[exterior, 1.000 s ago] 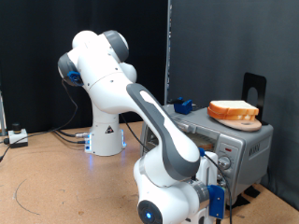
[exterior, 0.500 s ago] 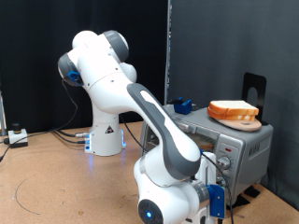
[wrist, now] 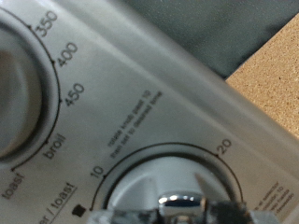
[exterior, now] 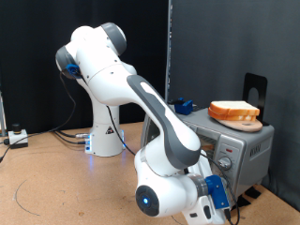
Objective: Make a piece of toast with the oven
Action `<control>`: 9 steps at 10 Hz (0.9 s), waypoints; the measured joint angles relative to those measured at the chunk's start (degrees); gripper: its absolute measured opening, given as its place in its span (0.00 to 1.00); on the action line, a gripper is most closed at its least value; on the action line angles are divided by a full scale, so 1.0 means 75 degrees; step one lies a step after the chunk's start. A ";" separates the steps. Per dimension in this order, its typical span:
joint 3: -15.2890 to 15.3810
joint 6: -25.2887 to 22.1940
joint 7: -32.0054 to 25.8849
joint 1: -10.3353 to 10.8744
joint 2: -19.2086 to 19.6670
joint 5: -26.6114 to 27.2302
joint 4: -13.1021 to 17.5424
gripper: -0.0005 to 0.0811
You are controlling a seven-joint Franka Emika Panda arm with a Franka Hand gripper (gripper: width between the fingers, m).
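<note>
**Tool pressed up to the oven's timer dial, bread waiting on top**

At the exterior view's right, the silver toaster oven (exterior: 230, 142) sits on the brown surface (exterior: 56, 183), and the white Panda arm (exterior: 122, 89) folds down low in front of it so that its wrist reaches the control panel. The tool (exterior: 217, 195) is mostly hidden there behind the arm's last joint and a blue fitting, so its fingers cannot be made out from this side.

The wrist view fills with that panel: a temperature knob (wrist: 19, 89) ringed by 350, 400, 450, broil and toast, and below it a timer dial (wrist: 173, 187) marked 10 and 20. A shiny metal part at the frame's lower edge lies against the timer dial, which suggests the arm is placed this close in order to turn it. The tool is closed, apparently clenched on the dial.

The bread (exterior: 234, 110) lies on a round wooden plate (exterior: 243, 122) atop the oven, well clear of the tool.
</note>
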 joint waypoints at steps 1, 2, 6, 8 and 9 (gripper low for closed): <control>0.0007 0.0011 -0.0006 -0.0014 0.0000 0.0021 -0.0016 0.12; 0.0007 0.0013 -0.0005 -0.0017 0.0000 0.0031 -0.0021 0.12; 0.0006 0.0012 0.0000 -0.0020 0.0000 0.0031 -0.0023 0.12; 0.0005 -0.0052 0.0079 -0.0117 -0.0052 0.0034 0.0036 0.26; 0.0004 -0.0127 0.0128 -0.0188 -0.0112 0.0033 0.0040 0.26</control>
